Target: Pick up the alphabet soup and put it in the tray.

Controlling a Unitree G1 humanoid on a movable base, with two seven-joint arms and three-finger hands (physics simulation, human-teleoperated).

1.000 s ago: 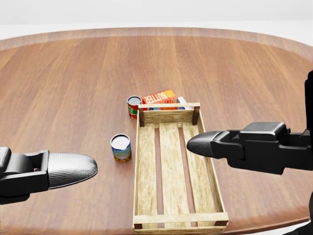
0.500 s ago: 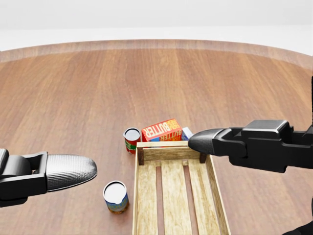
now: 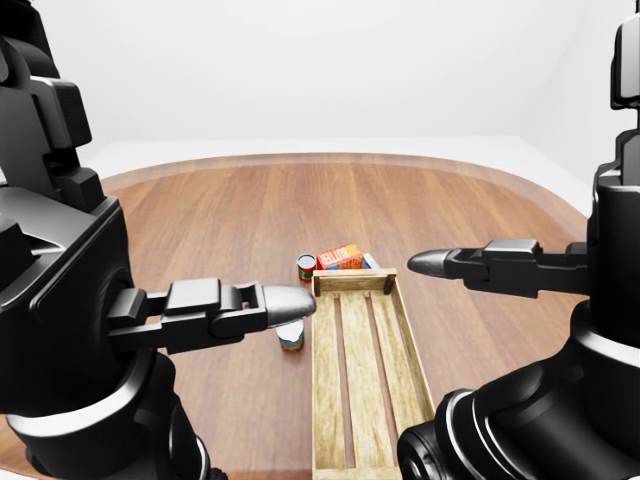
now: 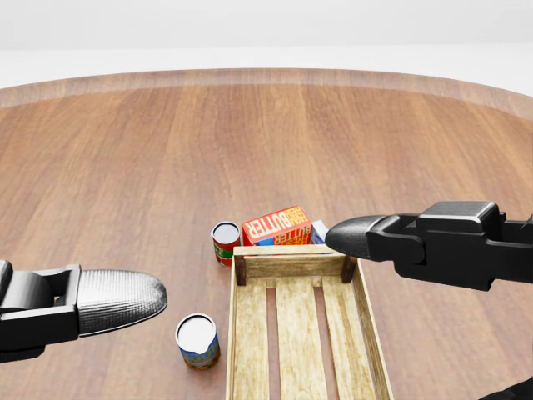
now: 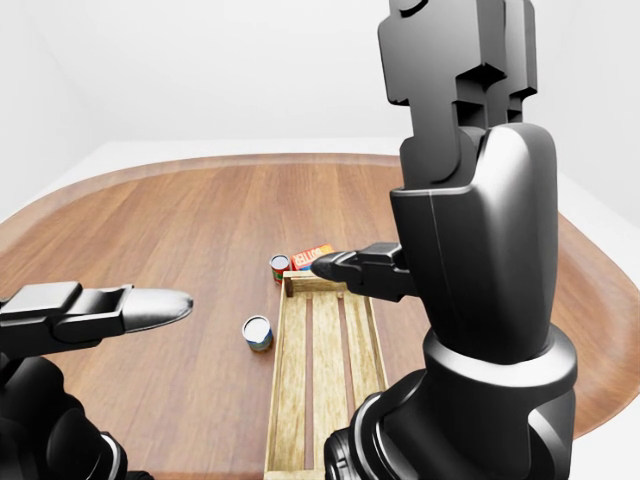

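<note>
Nothing is picked up yet. My left hand [image 4: 117, 298] hovers with fingers straight and empty. The alphabet soup [image 4: 225, 242], as I judge the blue-labelled can, stands upright, long axis vertical, just left of the wooden tray. My right hand [image 4: 366, 236], likewise open, hangs over the tray's top end.

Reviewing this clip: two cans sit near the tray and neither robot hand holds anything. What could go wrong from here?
1. Wrong pick: two cans are similar in size, one left of the tray in the head view, the other by its top-left corner; labels are too small to read.
2. The corner can stands close to the butter box and tray wall, so fingers may knock them.
3. The left robot hand hovers near the lone can and could tip it.
</note>
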